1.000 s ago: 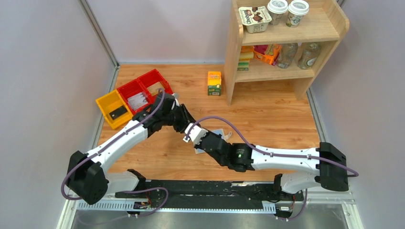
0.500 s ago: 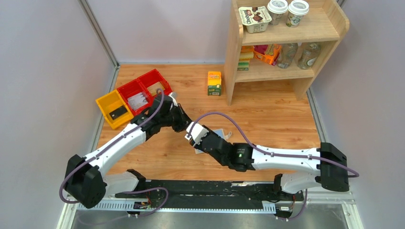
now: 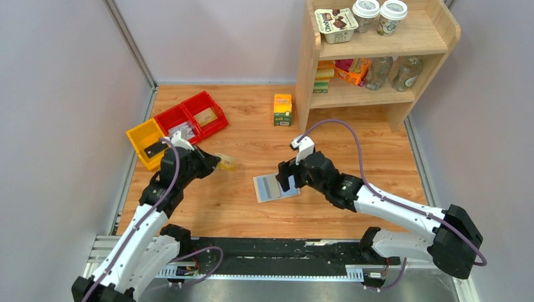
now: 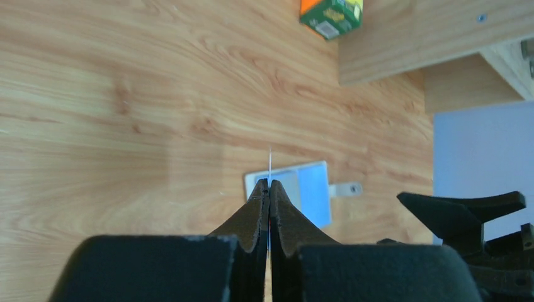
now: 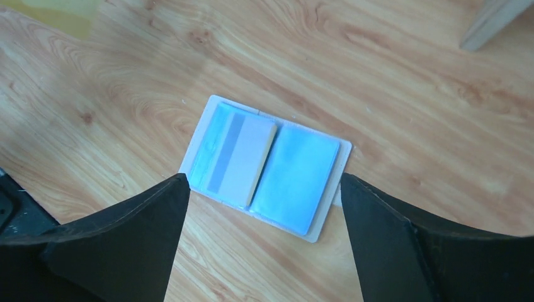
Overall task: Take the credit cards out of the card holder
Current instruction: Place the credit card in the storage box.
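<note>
The card holder (image 3: 276,187) lies spread open on the wooden table, light blue inside, its tab (image 4: 345,189) pointing right. One credit card (image 5: 236,154) with a grey stripe rests on its left half. My left gripper (image 3: 216,165) hovers to the holder's left, shut on another credit card (image 3: 227,163), a thin pale yellowish sheet. In the left wrist view that card (image 4: 270,160) shows edge-on as a thin white line between the closed fingers (image 4: 257,207). My right gripper (image 5: 264,179) hangs open well above the holder, nothing between its fingers.
A yellow bin (image 3: 140,135) and two red bins (image 3: 199,100) holding cards sit at the back left. A small orange-green carton (image 3: 283,109) stands to the left of a wooden shelf (image 3: 378,94) of groceries at the back right.
My left arm has pulled back to the left, carrying a card away from the holder. My right gripper has opened, let go of that card and drawn back to the right.
</note>
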Tool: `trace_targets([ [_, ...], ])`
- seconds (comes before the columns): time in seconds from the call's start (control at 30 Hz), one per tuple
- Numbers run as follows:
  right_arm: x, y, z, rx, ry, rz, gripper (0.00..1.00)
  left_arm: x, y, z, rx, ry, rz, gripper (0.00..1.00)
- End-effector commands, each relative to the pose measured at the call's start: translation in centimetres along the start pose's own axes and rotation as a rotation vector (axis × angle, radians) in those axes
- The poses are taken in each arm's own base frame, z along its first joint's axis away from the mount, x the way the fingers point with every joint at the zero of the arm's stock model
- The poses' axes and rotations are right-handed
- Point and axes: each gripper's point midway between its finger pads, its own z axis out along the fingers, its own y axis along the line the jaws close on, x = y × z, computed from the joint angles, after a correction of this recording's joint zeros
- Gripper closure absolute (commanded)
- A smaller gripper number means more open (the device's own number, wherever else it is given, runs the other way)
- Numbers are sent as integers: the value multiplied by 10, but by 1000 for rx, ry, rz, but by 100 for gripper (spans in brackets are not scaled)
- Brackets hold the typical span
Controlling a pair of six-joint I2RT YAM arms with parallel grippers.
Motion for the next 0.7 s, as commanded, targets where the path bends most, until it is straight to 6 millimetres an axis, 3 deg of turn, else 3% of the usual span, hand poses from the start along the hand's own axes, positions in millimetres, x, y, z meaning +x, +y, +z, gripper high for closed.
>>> trace_targets([
  [0.0, 2, 12, -6, -167, -9, 195, 6, -54, 21, -18, -59, -304, 94, 100],
  [0.13, 13, 9, -5, -210, -11, 236, 1, -89, 43, -43, -169, -466, 128, 100],
  [0.3, 22, 9, -6, -235, -18, 246, 0, -119, 66, -55, -300, -512, 157, 100],
  [0.37, 24, 7, -5, -228, -24, 241, 0, -135, 84, -59, -362, -538, 122, 100],
  [0.5, 26, 3, -6, -213, -45, 239, 0, -154, 82, -45, -285, -526, 76, 100],
  [0.67, 27, -2, -5, -193, -64, 236, 0, -183, 62, -10, -160, -512, 79, 100],
])
